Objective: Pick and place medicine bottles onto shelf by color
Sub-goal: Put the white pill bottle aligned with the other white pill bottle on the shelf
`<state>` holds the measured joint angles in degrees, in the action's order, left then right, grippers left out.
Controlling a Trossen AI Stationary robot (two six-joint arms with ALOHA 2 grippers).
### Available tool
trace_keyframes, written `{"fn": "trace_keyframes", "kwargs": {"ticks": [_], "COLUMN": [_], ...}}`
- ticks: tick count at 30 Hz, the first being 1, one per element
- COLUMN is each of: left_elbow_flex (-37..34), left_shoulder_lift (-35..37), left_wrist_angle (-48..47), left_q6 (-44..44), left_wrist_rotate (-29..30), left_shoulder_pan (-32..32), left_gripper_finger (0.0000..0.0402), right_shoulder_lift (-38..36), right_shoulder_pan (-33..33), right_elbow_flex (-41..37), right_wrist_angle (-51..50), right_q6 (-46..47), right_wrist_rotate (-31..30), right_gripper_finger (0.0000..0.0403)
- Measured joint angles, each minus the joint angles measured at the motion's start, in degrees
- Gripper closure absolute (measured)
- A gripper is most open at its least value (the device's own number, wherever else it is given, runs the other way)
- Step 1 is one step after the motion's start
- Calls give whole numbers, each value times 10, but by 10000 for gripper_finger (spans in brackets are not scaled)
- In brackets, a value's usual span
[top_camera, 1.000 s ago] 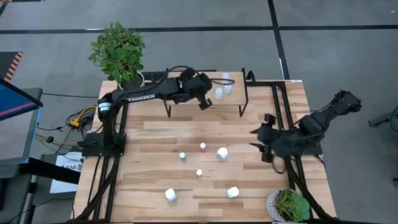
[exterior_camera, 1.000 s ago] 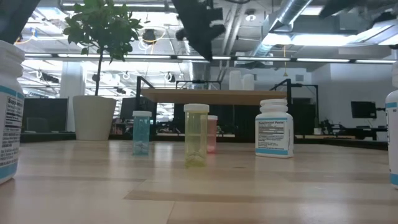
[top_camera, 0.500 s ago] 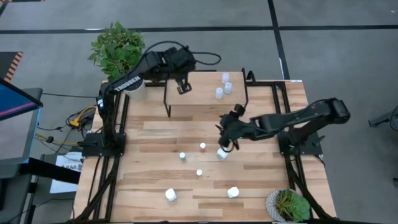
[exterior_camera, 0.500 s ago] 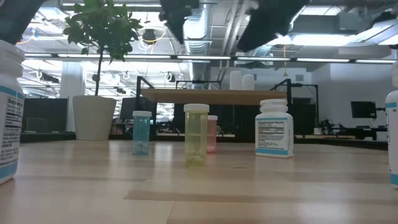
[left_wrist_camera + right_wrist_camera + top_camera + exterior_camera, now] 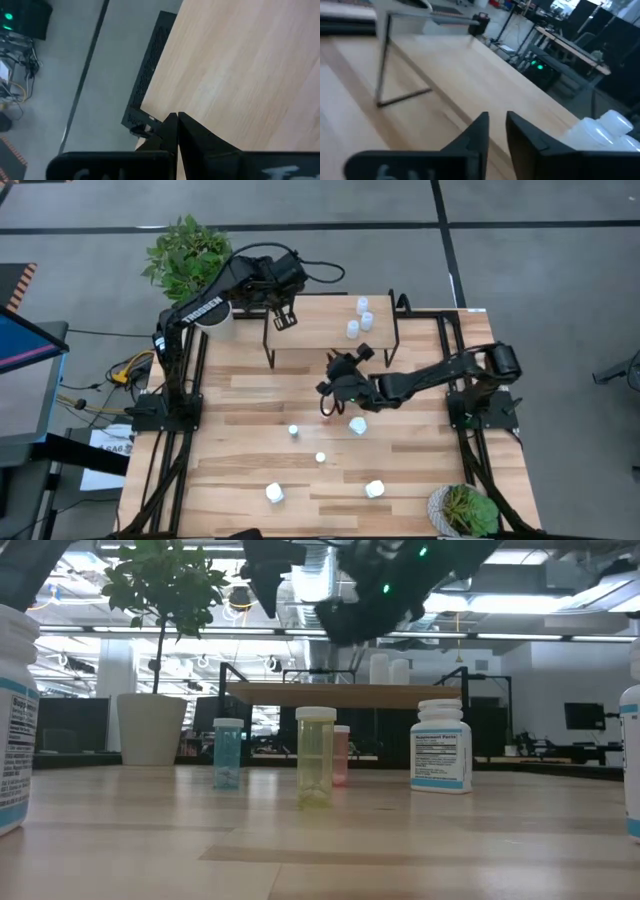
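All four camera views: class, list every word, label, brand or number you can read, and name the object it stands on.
"TROSSEN": white letters along the dark left robot arm, high view.
Blue-and-white label on the larger white plastic medicine bottle, low view: print too small to read.
Label on the big white bottle at the picture's left edge, low view: blurred, unreadable.
White marks on the wrist camera housings: cut off, unreadable.

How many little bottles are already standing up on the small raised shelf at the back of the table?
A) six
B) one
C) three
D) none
C: seen from above, three small bottles stand clustered near the right end of the shelf, while the other bottles are still down on the tabletop.
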<state>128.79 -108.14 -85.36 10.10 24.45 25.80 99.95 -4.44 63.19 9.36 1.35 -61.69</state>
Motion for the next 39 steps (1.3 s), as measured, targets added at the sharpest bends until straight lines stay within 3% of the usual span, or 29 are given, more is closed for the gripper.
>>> {"fn": "trace_keyframes", "kwargs": {"ticks": [9,19,27,39], "left_elbow_flex": [0,0,0,0], "left_shoulder_lift": [0,0,0,0], "left_wrist_angle": [36,41,42,56], "left_q6": [42,43,43,43], "left_wrist_rotate": [2,2,2,0], "left_shoulder_pan": [2,3,3,3], "left_gripper_finger": [401,401,401,401], "right_shoulder_lift": [88,154,153,135], "right_shoulder_pan": [43,79,91,91], "right_elbow_flex": [90,174,175,174], "right_wrist_angle": [4,-67,-213,-302], "right_q6": [-26,-26,101,153], "right_wrist_rotate": [0,-32,-51,-67], "right_gripper_finger": [396,394,393,397]}}
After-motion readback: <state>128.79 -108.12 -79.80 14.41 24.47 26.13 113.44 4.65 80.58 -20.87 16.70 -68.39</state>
